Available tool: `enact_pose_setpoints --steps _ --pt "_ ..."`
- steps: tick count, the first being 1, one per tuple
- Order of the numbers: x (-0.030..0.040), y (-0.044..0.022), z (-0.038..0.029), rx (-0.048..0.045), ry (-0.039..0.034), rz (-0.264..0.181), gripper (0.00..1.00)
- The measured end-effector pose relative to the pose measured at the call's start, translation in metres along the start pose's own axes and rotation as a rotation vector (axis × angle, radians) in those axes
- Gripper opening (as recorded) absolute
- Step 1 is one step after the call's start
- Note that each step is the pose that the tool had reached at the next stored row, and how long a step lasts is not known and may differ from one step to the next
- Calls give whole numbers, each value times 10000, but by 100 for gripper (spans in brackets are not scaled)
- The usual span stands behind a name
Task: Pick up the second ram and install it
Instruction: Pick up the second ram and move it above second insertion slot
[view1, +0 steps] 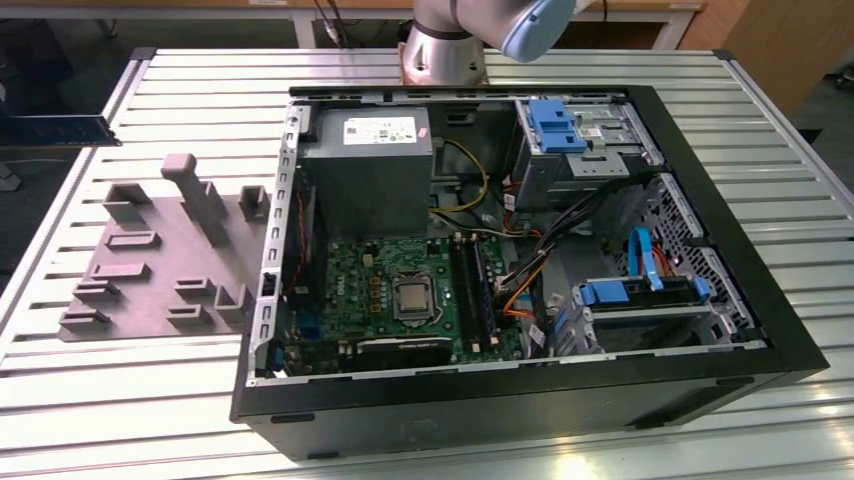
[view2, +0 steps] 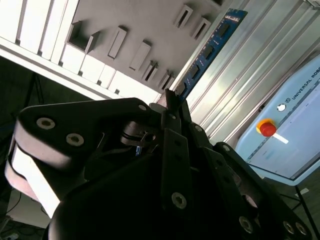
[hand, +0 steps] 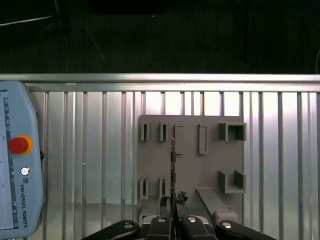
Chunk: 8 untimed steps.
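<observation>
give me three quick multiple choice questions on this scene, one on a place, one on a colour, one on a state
1. In the exterior view, where does the grey holder plate lie relative to the open computer case?
A. on the exterior view's left of it
B. inside it
C. on the exterior view's right of it

2. What colour is the round button on the pendant?
A. green
B. red
C. white

3. What state is the gripper in?
A. open and empty
B. shut on a cable
C. shut on the second ram

Answers:
1 A, the plate sits on the slatted table beside the case's wall on that side.
2 B, the button shows red in both wrist views.
3 C, in the first wrist view the thin stick rises edge-on from between the closed fingers.
</observation>
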<state>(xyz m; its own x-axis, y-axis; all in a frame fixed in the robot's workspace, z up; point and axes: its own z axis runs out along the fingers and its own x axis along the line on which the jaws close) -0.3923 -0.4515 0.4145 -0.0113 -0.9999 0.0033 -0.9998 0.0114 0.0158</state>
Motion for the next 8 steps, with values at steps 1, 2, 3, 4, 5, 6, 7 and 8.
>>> enact_pose_setpoints --steps 1,2,3,4,5,6,7,8 --pt "0 -19 -1 0 1 0 14" --pt "0 -38 -1 -1 1 0 14" --pt "0 -56 -1 -1 0 -1 14" --pt "-1 -73 -1 0 1 0 14" --pt "-1 -90 -1 0 0 -1 14" --pt "-1 -108 -2 0 0 0 14" --pt "-1 -125 -2 -1 0 0 14" --pt "-1 -141 -2 0 0 0 14"
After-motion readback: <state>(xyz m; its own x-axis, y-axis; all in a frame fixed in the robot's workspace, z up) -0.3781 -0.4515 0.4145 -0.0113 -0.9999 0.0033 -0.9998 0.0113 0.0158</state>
